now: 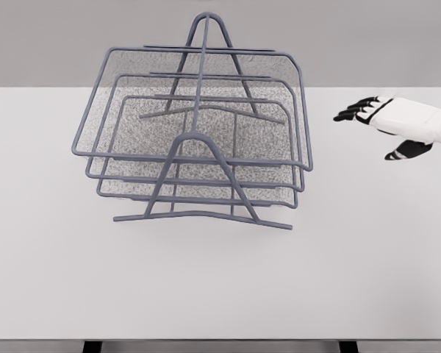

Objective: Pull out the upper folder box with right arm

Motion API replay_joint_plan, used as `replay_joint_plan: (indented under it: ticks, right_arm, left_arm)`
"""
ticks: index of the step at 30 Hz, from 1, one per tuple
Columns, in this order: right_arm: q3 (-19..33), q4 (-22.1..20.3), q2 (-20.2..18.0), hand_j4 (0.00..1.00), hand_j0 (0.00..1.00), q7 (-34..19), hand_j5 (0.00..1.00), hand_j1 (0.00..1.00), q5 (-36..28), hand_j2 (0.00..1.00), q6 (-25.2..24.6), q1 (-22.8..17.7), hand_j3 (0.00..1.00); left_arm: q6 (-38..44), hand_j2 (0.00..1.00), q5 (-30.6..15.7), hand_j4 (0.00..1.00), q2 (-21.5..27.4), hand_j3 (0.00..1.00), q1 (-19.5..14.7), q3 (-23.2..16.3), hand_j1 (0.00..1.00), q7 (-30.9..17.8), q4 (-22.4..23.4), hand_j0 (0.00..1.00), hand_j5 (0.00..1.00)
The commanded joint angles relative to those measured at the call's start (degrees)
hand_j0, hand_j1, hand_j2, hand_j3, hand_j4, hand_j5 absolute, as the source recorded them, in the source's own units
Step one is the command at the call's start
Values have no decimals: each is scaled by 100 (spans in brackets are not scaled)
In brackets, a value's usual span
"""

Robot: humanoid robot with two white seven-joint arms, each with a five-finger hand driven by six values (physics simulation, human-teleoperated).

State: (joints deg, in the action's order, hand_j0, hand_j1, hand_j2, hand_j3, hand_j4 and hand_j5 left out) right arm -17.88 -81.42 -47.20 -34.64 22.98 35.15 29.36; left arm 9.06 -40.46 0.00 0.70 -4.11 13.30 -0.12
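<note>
A grey wire rack (198,140) with three stacked mesh trays stands on the white table (220,287), left of centre. The upper tray (195,107) is the widest, its right rim near x 435. My right hand (378,121) hovers over the table to the right of the rack, roughly level with the upper tray and well apart from it. Its dark-tipped fingers (353,112) are spread and point left toward the rack, holding nothing. The thumb (408,151) hangs below the palm. The left arm does not show.
Two A-shaped frames hold the trays, one at the front (202,176) and one at the back (206,44). A foot bar (206,217) runs along the table in front. The table's front edge lies near the bottom of the picture.
</note>
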Motion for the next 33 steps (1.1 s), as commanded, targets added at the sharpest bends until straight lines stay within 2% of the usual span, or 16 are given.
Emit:
replay_joint_plan:
  ticks: [1,3,5,6,7,8,11,13,15,18,22,29,33]
  right_arm:
    - [-23,56,9,100,100,-36,100,100,-4,100,-15,17,100]
    - [-32,170,79,100,100,-36,100,100,-22,100,-15,483,100]
    - [-58,170,308,100,100,-36,100,100,-40,100,-15,694,100]
    - [-199,170,554,100,100,-36,100,100,-5,100,-15,729,100]
    - [-251,126,580,100,100,-36,100,100,-4,100,-15,729,100]
    - [-243,109,642,100,100,-36,100,100,-4,100,-15,729,100]
    - [-163,100,1169,100,100,-36,100,100,-40,100,-15,914,100]
    - [-40,91,1195,100,100,-36,100,100,-57,100,-15,870,100]
    - [-295,100,1354,100,100,-36,100,100,-48,100,-15,835,100]
    - [-304,161,1283,100,100,-36,100,100,-40,100,-15,668,100]
    - [-278,153,1196,100,100,-36,100,100,-40,100,-15,659,100]
    - [-313,144,1196,100,100,-36,100,100,-31,100,-15,422,100]
    - [-251,161,748,100,100,-36,100,100,-31,100,-15,431,100]
  left_arm:
    - [-1,100,-5,100,0,100,0,-2,100,-3,3,100,100]
    - [-1,100,3,100,0,100,0,-2,100,6,3,100,100]
    - [-1,100,3,100,0,100,0,-2,100,-3,3,100,100]
    - [-1,100,-6,100,0,100,0,-2,100,6,3,100,100]
    - [-1,100,3,100,0,100,0,-2,100,-3,3,100,100]
    - [-1,100,3,100,0,100,0,-2,100,6,3,100,100]
    - [-1,100,3,100,0,100,0,-2,100,6,3,100,100]
    - [-1,100,-6,100,0,100,0,-2,100,-3,3,100,100]
    - [-1,100,-5,100,0,100,0,-2,100,-3,3,100,100]
    - [-1,100,-6,100,0,100,0,-2,100,6,3,100,100]
    - [-1,100,3,100,0,100,0,-2,100,-3,3,100,100]
    - [-1,100,3,100,0,100,0,-2,100,6,3,100,100]
    - [-1,100,-5,100,0,100,0,-2,100,6,3,100,100]
